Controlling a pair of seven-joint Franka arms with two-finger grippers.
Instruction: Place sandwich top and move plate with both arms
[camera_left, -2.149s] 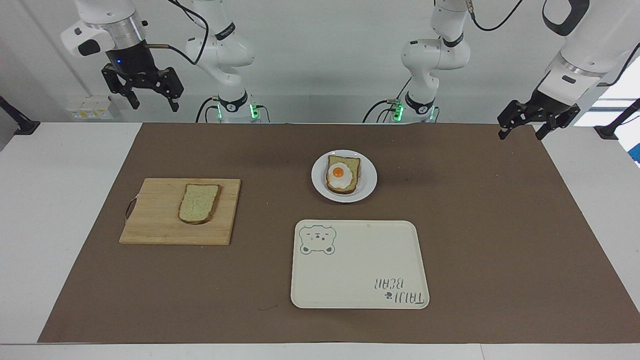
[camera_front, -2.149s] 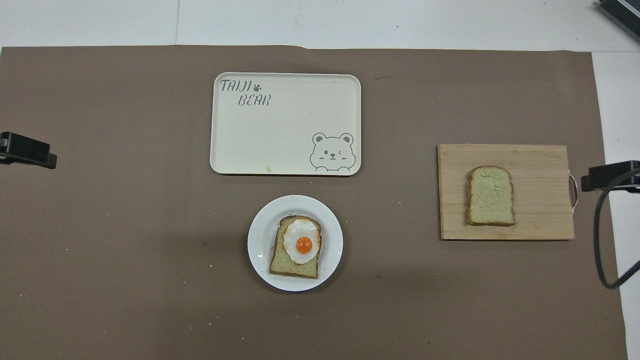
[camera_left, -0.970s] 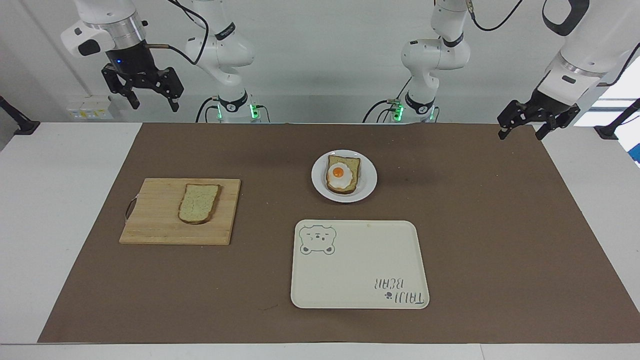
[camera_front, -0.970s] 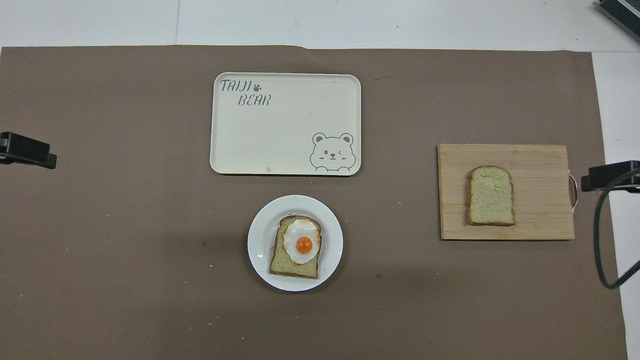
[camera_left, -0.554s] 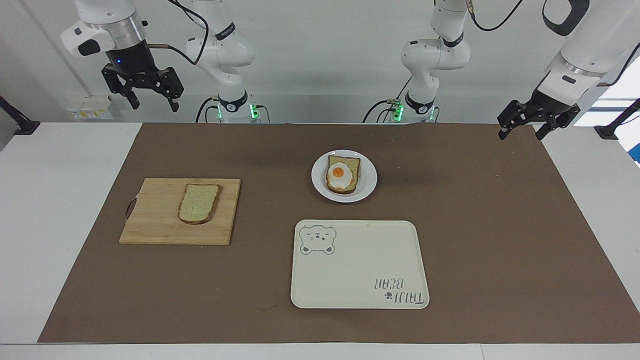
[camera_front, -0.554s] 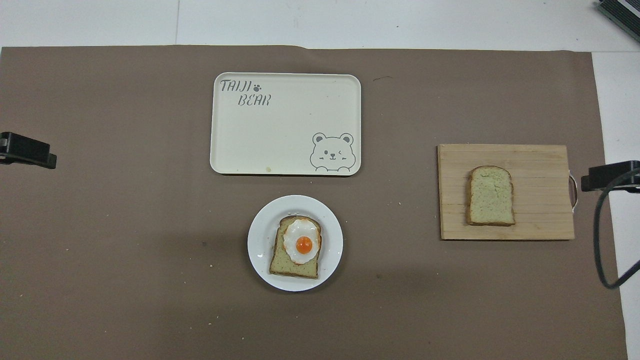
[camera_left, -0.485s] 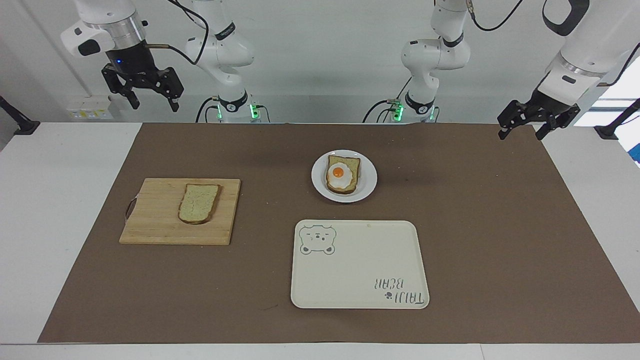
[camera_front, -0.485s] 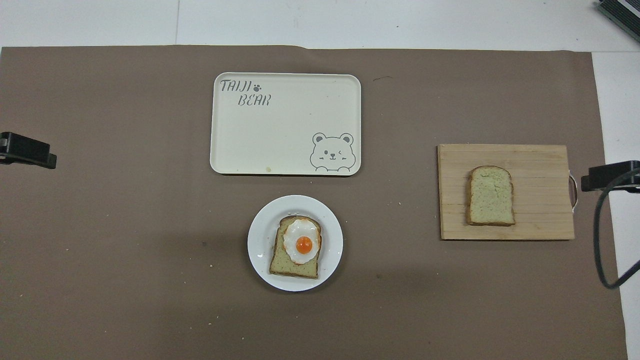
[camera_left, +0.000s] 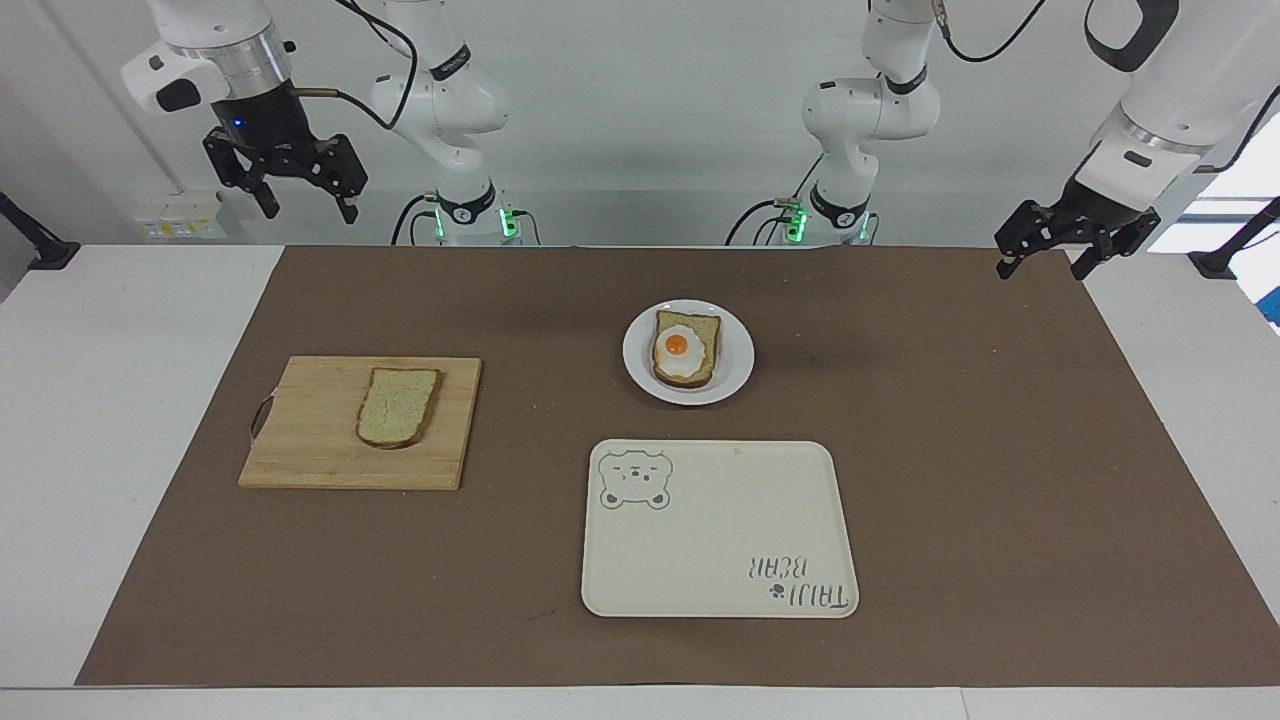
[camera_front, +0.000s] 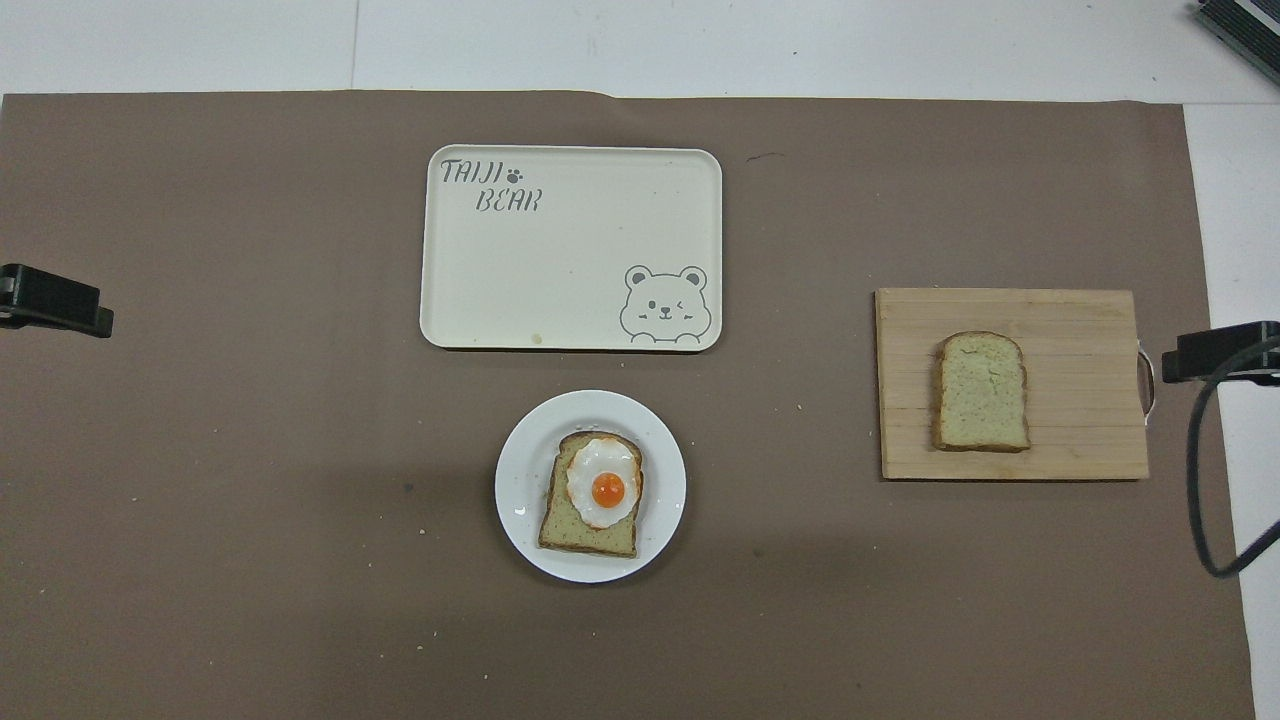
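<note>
The sandwich top (camera_left: 398, 406) is a plain pale slice lying flat on a wooden cutting board (camera_left: 310, 430) toward the right arm's end of the table; it also shows in the overhead view (camera_front: 982, 391). The small white plate (camera_left: 738, 355) sits mid-table and bears a bread slice with a fried egg (camera_left: 686, 348); the plate also shows in the overhead view (camera_front: 522, 470). My right gripper (camera_left: 308, 210) hangs open and empty, high over the middle of the mat's side at its own end. My left gripper (camera_left: 1042, 268) hangs open and empty over the middle of the mat's side at the left arm's end. Both arms wait.
A cream rectangular tray with a bear drawing (camera_left: 720, 530) lies empty, farther from the robots than the plate. A brown mat (camera_left: 950, 450) covers most of the white table. The green-lit bases of my own two arms stand at the robots' end.
</note>
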